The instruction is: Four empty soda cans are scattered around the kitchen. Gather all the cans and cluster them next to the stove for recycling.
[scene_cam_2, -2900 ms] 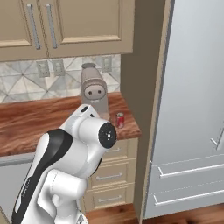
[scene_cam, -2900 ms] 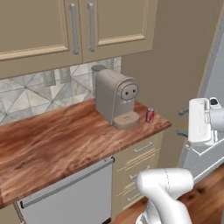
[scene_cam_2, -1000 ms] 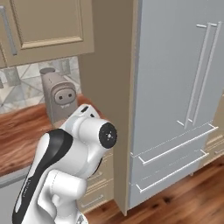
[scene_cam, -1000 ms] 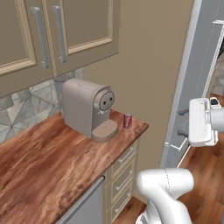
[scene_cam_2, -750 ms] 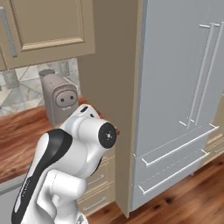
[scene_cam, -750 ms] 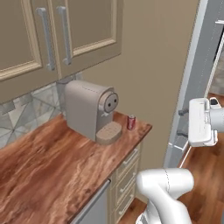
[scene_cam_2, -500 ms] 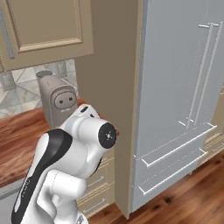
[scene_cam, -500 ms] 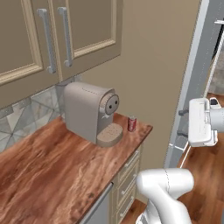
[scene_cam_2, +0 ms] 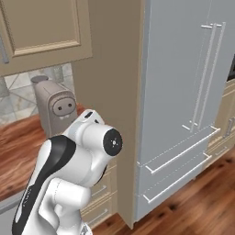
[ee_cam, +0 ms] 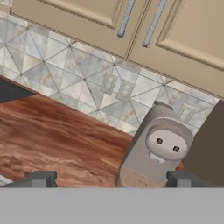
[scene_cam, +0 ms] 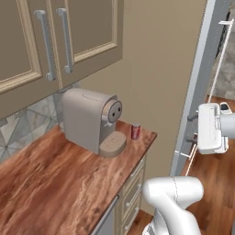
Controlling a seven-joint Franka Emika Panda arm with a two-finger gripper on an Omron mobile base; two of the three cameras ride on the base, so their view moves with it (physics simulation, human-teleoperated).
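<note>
The gripper (ee_cam: 109, 179) stood wide open and empty, its two dark fingertips (ee_cam: 40, 178) spread far apart at the bottom of the hand view, facing the grey coffee machine (ee_cam: 156, 148) and the tiled wall behind it. One red soda can (scene_cam: 135, 131) stood upright on the wooden counter (scene_cam: 59, 183), just beside the coffee machine at about its 3 o'clock in the left base view, near the counter's far corner. The arm's hand (scene_cam: 212, 128) hung well apart from the can, off toward 3 o'clock by the fridge (scene_cam_2: 183, 101). An empty can like this would likely be very light, thin-walled and easy to dent or tip, with a smooth, slippery side. Taking hold across the middle of its body, jaws level and squeezing gently, seemed the safest grip.
</note>
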